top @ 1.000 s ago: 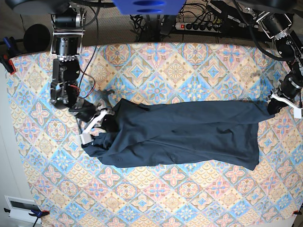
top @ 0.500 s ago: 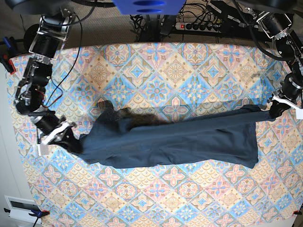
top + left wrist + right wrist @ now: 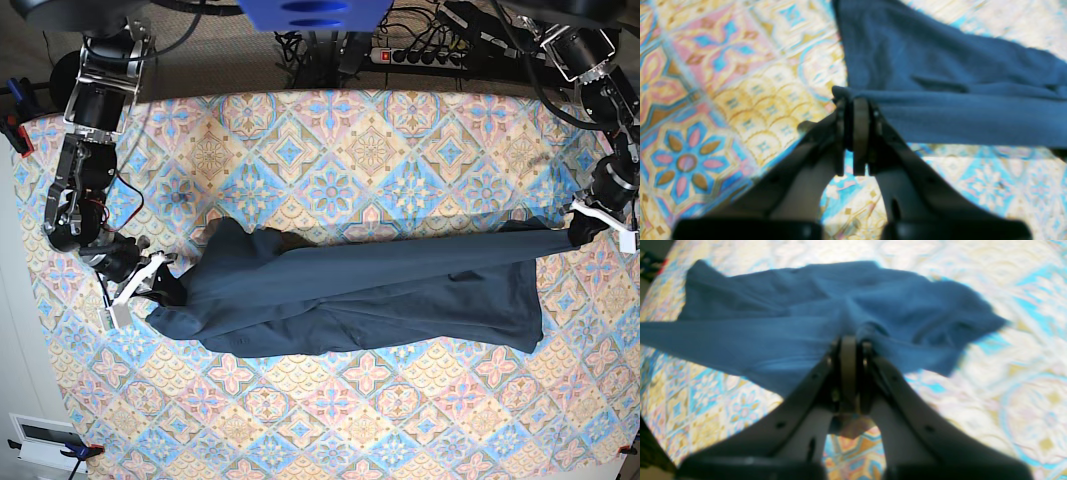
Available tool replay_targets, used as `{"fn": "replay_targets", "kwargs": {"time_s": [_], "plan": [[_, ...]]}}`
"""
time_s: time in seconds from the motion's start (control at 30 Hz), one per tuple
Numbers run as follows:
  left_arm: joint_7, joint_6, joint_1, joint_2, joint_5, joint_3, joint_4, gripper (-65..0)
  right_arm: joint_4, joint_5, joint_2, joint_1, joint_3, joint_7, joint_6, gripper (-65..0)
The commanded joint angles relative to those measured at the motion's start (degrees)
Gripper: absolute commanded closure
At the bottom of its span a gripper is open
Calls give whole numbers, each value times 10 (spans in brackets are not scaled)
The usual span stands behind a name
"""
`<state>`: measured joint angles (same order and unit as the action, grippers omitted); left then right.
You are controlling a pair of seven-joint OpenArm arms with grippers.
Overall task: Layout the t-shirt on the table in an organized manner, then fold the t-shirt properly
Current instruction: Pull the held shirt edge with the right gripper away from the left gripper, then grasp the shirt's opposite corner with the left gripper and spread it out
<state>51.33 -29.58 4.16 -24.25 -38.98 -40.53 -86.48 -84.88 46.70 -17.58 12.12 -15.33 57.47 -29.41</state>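
Pinching a folded edge of the shirt (image 3: 940, 83), the left gripper (image 3: 855, 103) was clamped shut in its wrist view. Right wrist view: right gripper (image 3: 850, 343) closed on bunched cloth. Base view: one shirt lay stretched sideways across the table (image 3: 400, 140), mid-table, between two grippers, one at each end, both gripping fabric.

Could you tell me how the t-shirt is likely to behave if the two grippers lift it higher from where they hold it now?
The t-shirt is probably very floppy: pinched by the left gripper and right gripper, it stretches into a band yet still folds and wrinkles. It likely sags in the middle when lifted. It seems light, since thin pinches hold it.
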Motion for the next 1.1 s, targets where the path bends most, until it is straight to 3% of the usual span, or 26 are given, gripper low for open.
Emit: {"fn": "replay_targets", "kwargs": {"time_s": [0.0,0.17,0.4,0.73,0.83,0.93,1.07], "plan": [[-15,-3,-4,-20,0,22,-17,-2,-13,8,-14,16,-5,-10,-2,0],[-18,-4,69,-75,27,117,-88,-2,-82,6,-39,13,-6,24,-2,0],[-14,-6,192,-121,25,139,-168,-2,-154,6,-66,-53,-37,25,-2,0],[-13,-6,300,-122,31,227,-167,-2,-152,6,-65,-85,-40,57,-1,0],[-11,-4,312,-122,32,248,-167,-2,-153,-28,-65,-85,-34,58,19,0],[32,-4,310,-122,26,248,-168,-5,-156,-56,-65,-85,-10,58,28,0],[62,-5,294,-122,24,236,-170,-69,-157,-58,-65,-82,-1,58,29,0]]}}
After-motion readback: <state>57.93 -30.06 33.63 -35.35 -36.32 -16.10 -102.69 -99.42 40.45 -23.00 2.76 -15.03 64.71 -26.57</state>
